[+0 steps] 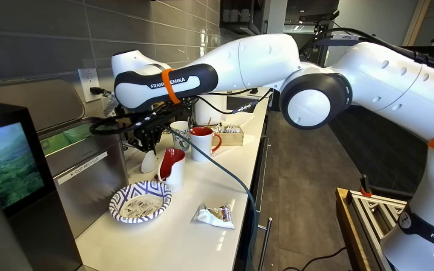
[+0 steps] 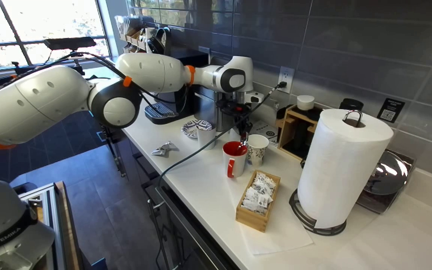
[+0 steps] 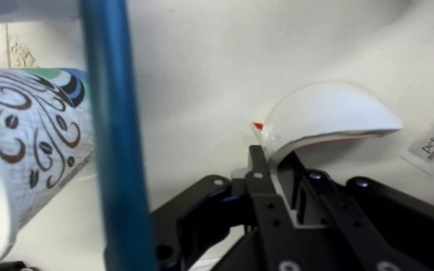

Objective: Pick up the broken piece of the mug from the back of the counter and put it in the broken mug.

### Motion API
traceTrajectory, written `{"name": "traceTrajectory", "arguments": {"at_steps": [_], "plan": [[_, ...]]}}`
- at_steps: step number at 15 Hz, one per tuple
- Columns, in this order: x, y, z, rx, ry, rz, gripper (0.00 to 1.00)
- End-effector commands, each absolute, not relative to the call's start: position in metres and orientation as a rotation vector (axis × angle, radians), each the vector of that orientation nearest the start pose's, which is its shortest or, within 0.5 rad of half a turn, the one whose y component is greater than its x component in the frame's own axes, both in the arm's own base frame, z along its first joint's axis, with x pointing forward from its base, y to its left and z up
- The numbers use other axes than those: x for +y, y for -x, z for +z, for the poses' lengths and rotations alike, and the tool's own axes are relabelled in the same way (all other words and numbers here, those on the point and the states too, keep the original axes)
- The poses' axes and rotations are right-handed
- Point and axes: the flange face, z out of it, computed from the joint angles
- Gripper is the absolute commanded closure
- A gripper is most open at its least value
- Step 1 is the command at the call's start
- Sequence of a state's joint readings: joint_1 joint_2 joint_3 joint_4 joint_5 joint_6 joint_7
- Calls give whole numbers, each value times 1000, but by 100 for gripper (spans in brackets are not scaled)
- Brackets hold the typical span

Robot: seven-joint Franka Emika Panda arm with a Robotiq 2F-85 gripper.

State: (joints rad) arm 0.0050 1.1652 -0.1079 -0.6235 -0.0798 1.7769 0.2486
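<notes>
The broken piece is a curved shard, white outside and red inside, in the wrist view. In an exterior view the broken piece is upright at the back of the counter. My gripper has one finger at the shard's white face and the other inside its curve. The fingers are close together with the wall between them. I cannot tell whether they clamp it or whether the shard touches the counter. The broken mug stands upright just in front of the shard, red inside with a jagged gap; it also shows from behind.
A whole mug with red handle and a patterned paper cup stand beside the gripper. A patterned plate, a snack packet, a steel bin and a wooden packet box are nearby. A blue cable crosses the wrist view.
</notes>
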Motion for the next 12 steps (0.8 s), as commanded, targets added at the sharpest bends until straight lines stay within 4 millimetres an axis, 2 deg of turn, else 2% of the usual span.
{"name": "traceTrajectory", "arguments": {"at_steps": [1,4,8,12], "plan": [[-44,-798,271,479,3295,50,50],[-41,-798,291,595,3251,29,27],[-39,-794,316,858,3253,-6,1],[-39,-788,312,1197,3170,38,0]]}}
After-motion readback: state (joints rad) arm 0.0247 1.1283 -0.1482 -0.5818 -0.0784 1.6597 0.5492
